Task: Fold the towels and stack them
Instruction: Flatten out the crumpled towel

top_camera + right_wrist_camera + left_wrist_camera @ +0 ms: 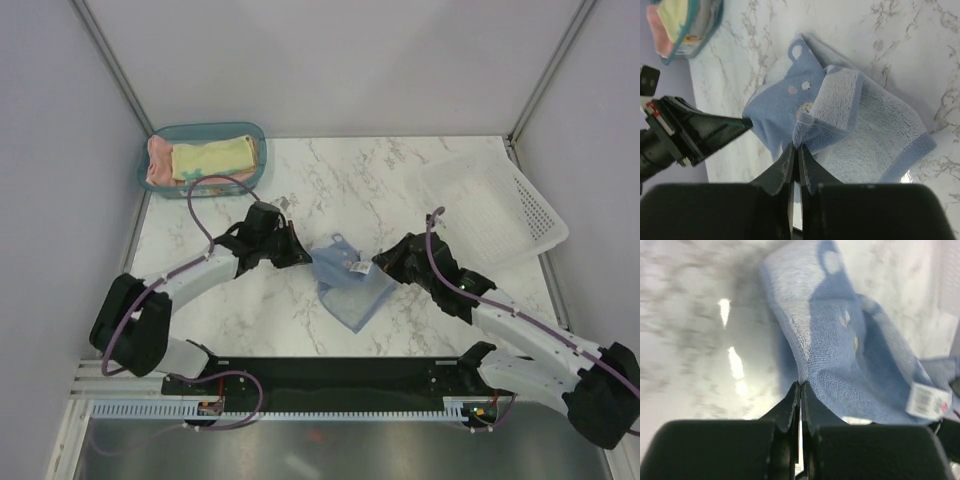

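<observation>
Light blue towel [348,288] is judged soft, light and limp. It is found rumpled on the bench [400,170], well apart from the teal bin [205,126]. Its bin-side edge is pinched by the clenched left end effector [307,259]. A raised fold is gripped by the right end effector [381,267]. Edge grips are advised, since sag is expected.

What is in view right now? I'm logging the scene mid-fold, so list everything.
light blue towel: one, light blue, mid-table between the grippers, partly folded
yellow towel: one, pale yellow, teal print, on top in the bin
pink towel: one, salmon pink, under it in the bin
bin: one, teal, table's far left corner
basket: one, white perforated, table's far right
table: one, white marble
left gripper: one, black, shut on the blue towel's left edge
right gripper: one, black, shut on its right edge
</observation>
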{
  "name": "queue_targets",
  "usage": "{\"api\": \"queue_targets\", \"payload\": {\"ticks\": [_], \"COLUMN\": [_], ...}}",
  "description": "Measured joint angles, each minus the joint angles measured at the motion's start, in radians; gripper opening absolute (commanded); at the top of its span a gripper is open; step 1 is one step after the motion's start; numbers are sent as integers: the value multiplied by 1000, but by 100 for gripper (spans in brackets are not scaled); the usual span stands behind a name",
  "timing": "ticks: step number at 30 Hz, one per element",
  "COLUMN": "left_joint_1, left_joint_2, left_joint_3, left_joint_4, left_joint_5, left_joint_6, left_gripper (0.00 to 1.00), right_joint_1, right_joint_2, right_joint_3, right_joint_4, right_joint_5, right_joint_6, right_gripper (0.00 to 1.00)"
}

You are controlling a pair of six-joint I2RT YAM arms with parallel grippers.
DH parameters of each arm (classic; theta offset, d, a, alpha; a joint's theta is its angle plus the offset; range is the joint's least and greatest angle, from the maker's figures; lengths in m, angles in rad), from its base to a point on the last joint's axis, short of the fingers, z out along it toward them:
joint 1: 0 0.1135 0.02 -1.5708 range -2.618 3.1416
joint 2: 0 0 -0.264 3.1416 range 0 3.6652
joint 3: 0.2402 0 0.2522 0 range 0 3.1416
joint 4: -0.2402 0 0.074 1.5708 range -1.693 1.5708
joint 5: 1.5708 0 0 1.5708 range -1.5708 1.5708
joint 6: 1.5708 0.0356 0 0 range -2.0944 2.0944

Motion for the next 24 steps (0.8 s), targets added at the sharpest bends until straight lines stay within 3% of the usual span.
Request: {"api": "queue_targets", "payload": {"ticks": [2, 5, 6, 11, 16, 17, 21, 24], "left_joint_1": [95, 182, 192, 206, 218, 224, 250, 260], "left_joint_2": [65, 190, 223, 379, 471, 485, 509, 493], "left_joint_3": [7, 57, 77, 245, 409, 435, 488, 491], "left_joint_4": [-16, -61, -68, -105, -151, -163, -212, -256], "left_joint_5": [28, 55, 63, 111, 124, 125, 107, 61], "left_joint_6": [19, 49, 57, 103, 156, 166, 215, 243], "left_gripper": [4, 6, 7, 11, 19, 22, 61, 68], "right_joint_1": [16, 31, 31, 25, -11, -33, -112, -146], "right_joint_2": [92, 220, 256, 394, 456, 455, 452, 451], "right_joint_3": [35, 66, 69, 167, 354, 368, 361, 344], "right_joint_4": [3, 10, 16, -13, -11, -2, -1, -23], "right_joint_5": [-3, -10, -12, -50, -123, -148, -205, -235], "right_joint_6": [-14, -39, -45, -196, -457, -509, -626, -686], "right_gripper": [12, 28, 38, 52, 55, 55, 56, 57]}}
